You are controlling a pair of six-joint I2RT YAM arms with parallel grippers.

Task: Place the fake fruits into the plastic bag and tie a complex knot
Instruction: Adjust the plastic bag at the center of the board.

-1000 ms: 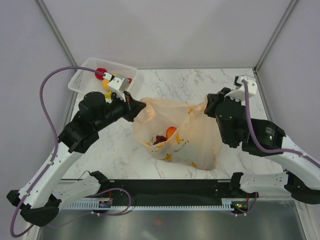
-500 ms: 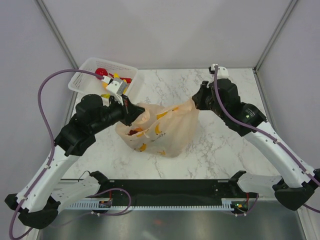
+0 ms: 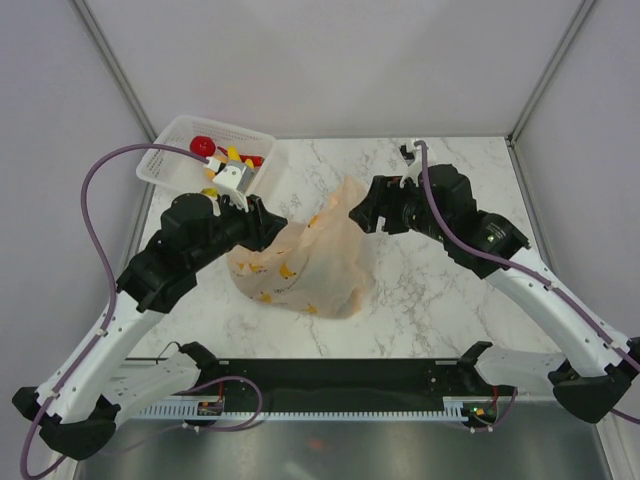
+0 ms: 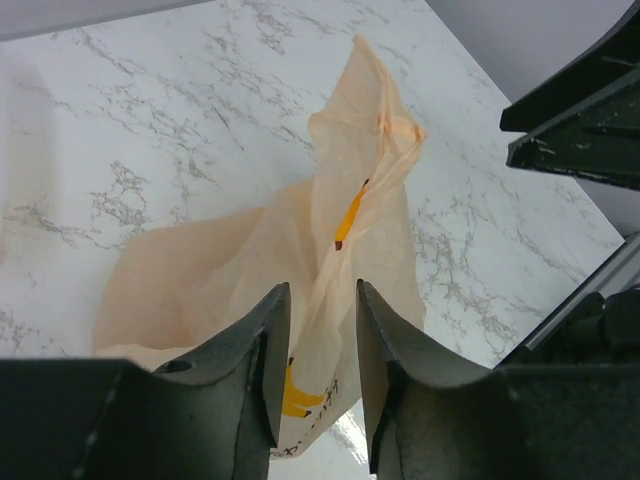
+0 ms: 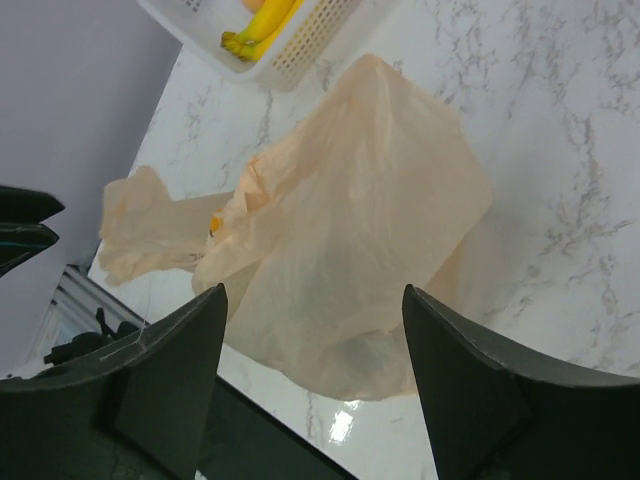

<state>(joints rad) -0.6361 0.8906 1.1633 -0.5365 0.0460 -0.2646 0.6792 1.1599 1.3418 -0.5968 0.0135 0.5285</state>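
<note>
Plastic bag (image 3: 300, 262) lay slumped in a loose heap on the marble table (image 3: 440, 290), roughly midway between the two arms. Its thin peach film was crumpled, and yellow-orange fruit prints (image 3: 289, 270) showed on its near side. No contents could be made out through the film.

At far left, a white lattice basket (image 3: 155, 162) sat at the table's back left corner, apart from the bag. It held a red apple (image 3: 203, 146) and yellow bananas (image 5: 262, 22). Other small pieces in it were too small to identify.

The left gripper (image 4: 322, 292) hovered above the bag's upper left edge. Its fingers (image 4: 262, 345) stood narrowly apart. The left wrist view showed the film beyond the gap, but neither pad was seen pressing it.

From there the film rose into a tapered peak (image 4: 375, 85), which leaned toward the right arm. One flat handle strip (image 5: 140, 225) trailed out sideways from the heap in the right wrist view.

At right, the right gripper (image 5: 312, 292) hovered just beside the peak, pointed toward the bag. Its fingers (image 5: 180, 365) were spread wide, with nothing between them and no contact with the film.
</note>
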